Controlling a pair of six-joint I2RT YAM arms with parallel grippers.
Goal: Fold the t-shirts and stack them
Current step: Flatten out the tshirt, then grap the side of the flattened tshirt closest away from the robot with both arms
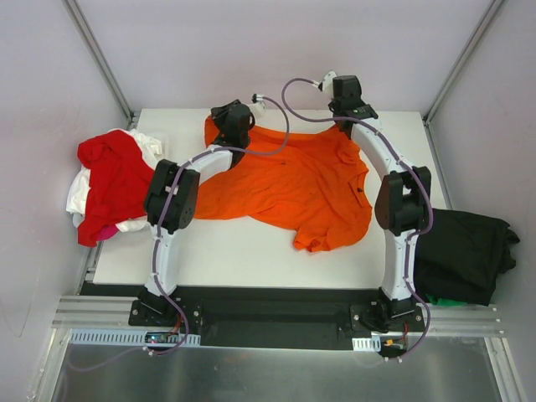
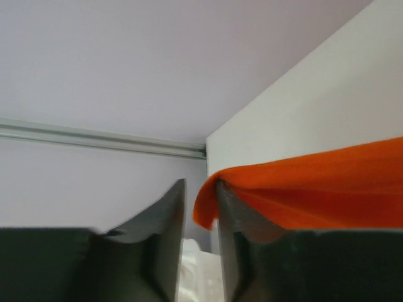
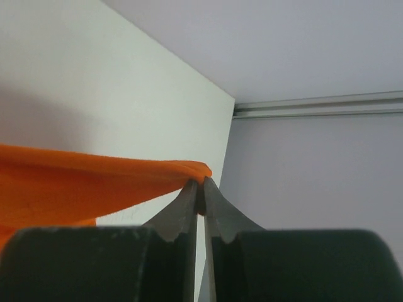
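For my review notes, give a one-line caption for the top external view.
Both arms reach to the table's far edge, the right holding the orange t-shirt at a far corner, the left letting go of the other; red and white shirts piled left, black shirt right.

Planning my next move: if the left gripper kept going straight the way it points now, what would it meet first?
Apart from the orange t-shirt edge at the left gripper tips, the way looks free up to the grey back wall; depth is unclear.

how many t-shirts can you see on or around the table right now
4. The orange t-shirt is spread mid-table; the red t-shirt lies on the white t-shirt at the left edge; the black t-shirt hangs off the right edge. More may be hidden in the left pile.
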